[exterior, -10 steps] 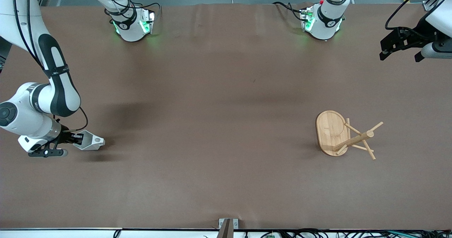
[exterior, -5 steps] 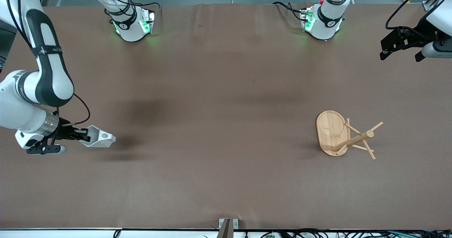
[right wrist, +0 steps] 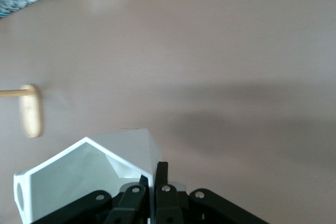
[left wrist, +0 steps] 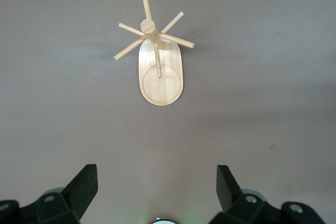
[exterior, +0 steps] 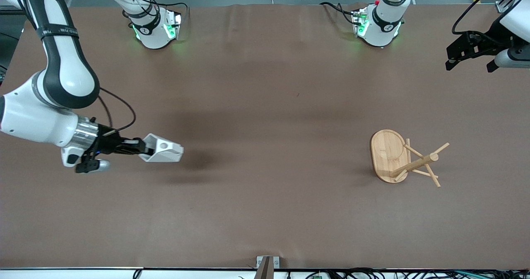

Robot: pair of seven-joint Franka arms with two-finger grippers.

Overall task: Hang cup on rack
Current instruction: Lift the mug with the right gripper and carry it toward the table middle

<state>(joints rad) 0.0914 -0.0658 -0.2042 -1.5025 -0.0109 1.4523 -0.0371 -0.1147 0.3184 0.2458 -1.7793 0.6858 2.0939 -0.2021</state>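
Observation:
My right gripper (exterior: 143,147) is shut on the rim wall of the white faceted cup (exterior: 162,148) and holds it in the air over the table toward the right arm's end. In the right wrist view the cup (right wrist: 89,174) fills the space by the closed fingers (right wrist: 160,174), one inside the rim and one outside. The bamboo rack (exterior: 403,159) stands toward the left arm's end, with its oval base (exterior: 387,152) and angled pegs. It also shows in the left wrist view (left wrist: 157,51). My left gripper (exterior: 470,55) is open and empty, waiting high over the table's end.
The brown table cover (exterior: 265,105) is bare between the cup and the rack. A small metal bracket (exterior: 267,264) sits at the table edge nearest the front camera. The rack's base shows small in the right wrist view (right wrist: 30,109).
My right gripper has lifted the cup and carried it toward the middle of the table, toward the rack. The left arm and the rack have not moved.

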